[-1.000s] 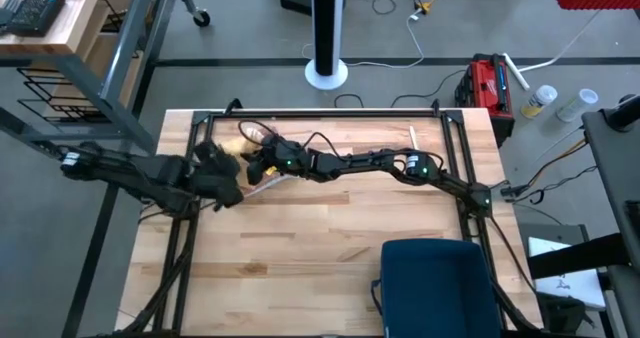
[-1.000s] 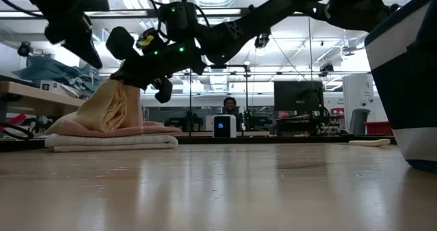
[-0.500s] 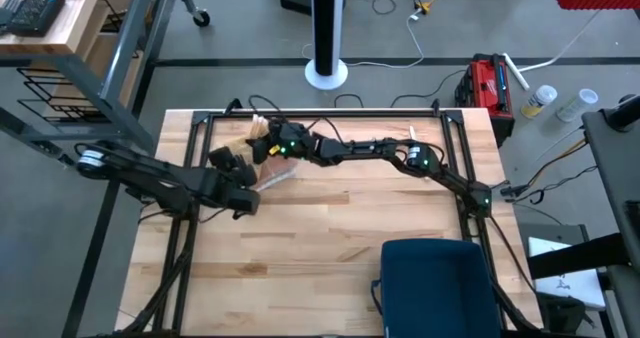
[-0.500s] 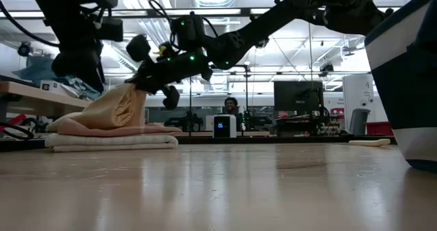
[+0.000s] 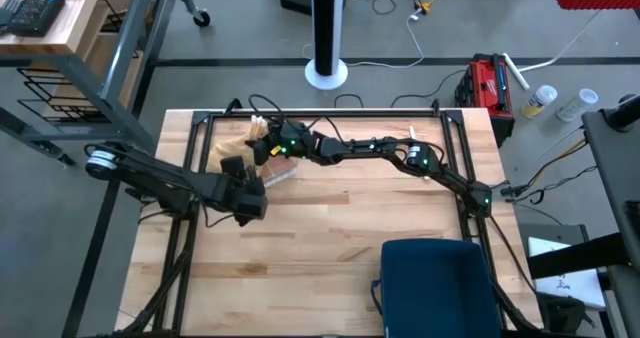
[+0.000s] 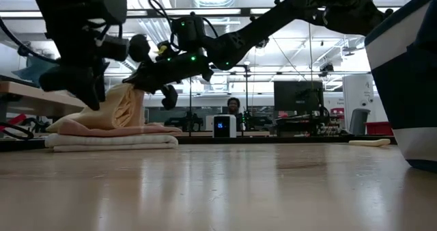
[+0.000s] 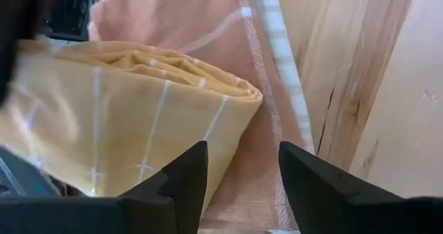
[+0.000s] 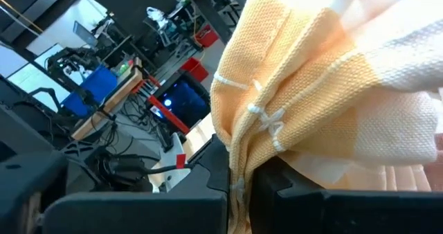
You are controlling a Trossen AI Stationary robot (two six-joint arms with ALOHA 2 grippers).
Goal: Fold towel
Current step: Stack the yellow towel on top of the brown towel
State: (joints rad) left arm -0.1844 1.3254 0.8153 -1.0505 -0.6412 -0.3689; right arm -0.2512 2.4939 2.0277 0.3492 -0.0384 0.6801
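A yellow towel with thin white lines stands raised over a flat pile: a pink towel lying on a white one. The pile sits at the table's far left. My right gripper is shut on the yellow towel's raised end above the pile. The towel's lower part rests on the pink towel. My left gripper is open and empty, just near of the pile. Its wrist view looks at the folded yellow towel and the pink towel. My right gripper pinches a bunched edge of the yellow towel between its two fingers, several layers together. It comes level from the table's right side. The held end is lifted, and the towel slopes down from it onto the pile, slack.
A dark blue bin stands at the table's near right and fills the low view's right edge. A black metal frame runs round the table's far and side edges. Bare wood lies between the pile and the bin.
My left gripper has come down toward the pile. My right gripper has carried the yellow towel's raised end toward the far edge, then held still. The towel's lower part has stayed on the pile.
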